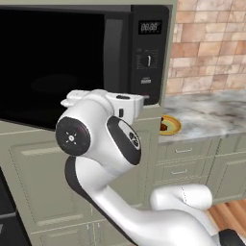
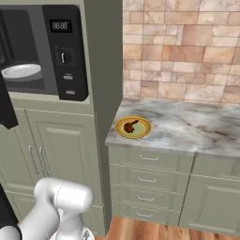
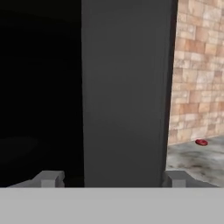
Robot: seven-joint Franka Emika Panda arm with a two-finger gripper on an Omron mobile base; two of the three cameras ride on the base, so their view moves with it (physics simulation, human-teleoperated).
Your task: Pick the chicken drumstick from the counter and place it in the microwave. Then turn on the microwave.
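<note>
The chicken drumstick (image 2: 131, 125) lies reddish-brown on a round yellow-green plate (image 2: 140, 132) at the left end of the counter (image 2: 187, 126); it also shows in the left base view as a drumstick (image 1: 164, 127) on the plate (image 1: 174, 126). The microwave (image 1: 120, 57) stands open, with its white turntable (image 2: 21, 71) showing and its control panel (image 1: 149, 53) at the right side. My gripper (image 3: 111, 179) is open, fingertips (image 3: 48, 178) wide apart and nothing between them. It points at the dark grey edge of the microwave's open door, well left of the drumstick.
The microwave's black door (image 2: 6, 105) hangs open at the left. A tall beige cabinet side (image 2: 105, 93) separates the microwave from the counter. A brick wall (image 2: 187, 51) backs the counter. A small red thing (image 3: 201, 142) lies on the counter by the wall. Drawers (image 2: 150, 178) sit below.
</note>
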